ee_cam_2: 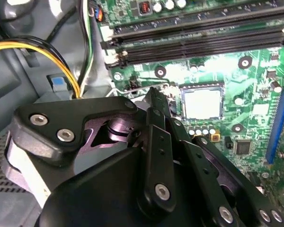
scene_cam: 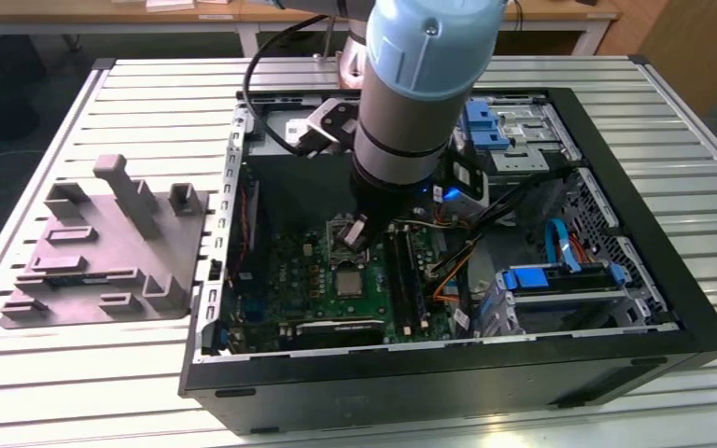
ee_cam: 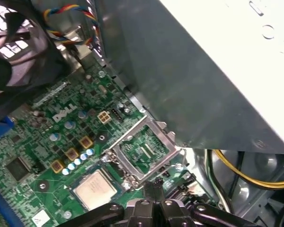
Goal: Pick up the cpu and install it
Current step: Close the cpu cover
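The cpu lies flat in its socket on the green motherboard inside the open computer case. Its pale silver top shows in both wrist views. The socket's metal frame stands hinged open beside the chip. My gripper hangs just above and beside the socket, at the open frame's edge. Its dark fingers look shut together with nothing between them, and the tips sit close to the frame, a short way from the cpu.
A grey plastic fixture with upright pegs stands on the slatted table at the exterior view's left. The black case wall rings the work area. Memory slots, yellow cables and blue drive brackets crowd around the socket.
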You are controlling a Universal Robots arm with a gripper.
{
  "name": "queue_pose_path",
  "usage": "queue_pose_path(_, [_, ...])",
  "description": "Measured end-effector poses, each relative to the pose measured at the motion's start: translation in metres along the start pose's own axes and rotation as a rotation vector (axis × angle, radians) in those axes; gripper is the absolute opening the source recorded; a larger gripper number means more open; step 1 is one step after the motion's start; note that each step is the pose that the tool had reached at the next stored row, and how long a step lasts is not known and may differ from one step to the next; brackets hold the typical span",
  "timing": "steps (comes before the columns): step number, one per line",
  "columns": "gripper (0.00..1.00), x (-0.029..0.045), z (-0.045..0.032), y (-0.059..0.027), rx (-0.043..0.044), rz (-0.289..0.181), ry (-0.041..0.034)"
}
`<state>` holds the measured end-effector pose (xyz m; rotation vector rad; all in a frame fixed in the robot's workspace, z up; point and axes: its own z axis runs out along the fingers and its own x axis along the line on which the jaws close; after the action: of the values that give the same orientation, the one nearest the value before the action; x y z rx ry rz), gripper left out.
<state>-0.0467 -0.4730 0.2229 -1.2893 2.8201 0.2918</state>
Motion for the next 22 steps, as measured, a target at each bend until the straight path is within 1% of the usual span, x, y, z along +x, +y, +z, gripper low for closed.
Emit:
queue_pose_path(2, [0.11, -0.0045, 0.0010, 0.0008, 0.0000, 0.000, 0.0000])
queue_pose_path(7, [0.11, -0.0154, 0.0035, 0.0061, 0.0000, -0.001, 0.0002])
queue_pose_path(13, [0.11, -0.0252, 0.0065, 0.0103, -0.0004, -0.004, 0.0006])
queue_pose_path(16, [0.11, -0.0284, 0.0080, 0.0113, -0.0009, -0.009, 0.0013])
queue_pose_path(19, [0.11, -0.0290, 0.0100, 0.0114, -0.0018, -0.032, 0.0035])
queue_pose_path(22, [0.11, -0.0300, 0.0113, 0.0107, -0.0016, -0.039, 0.0041])
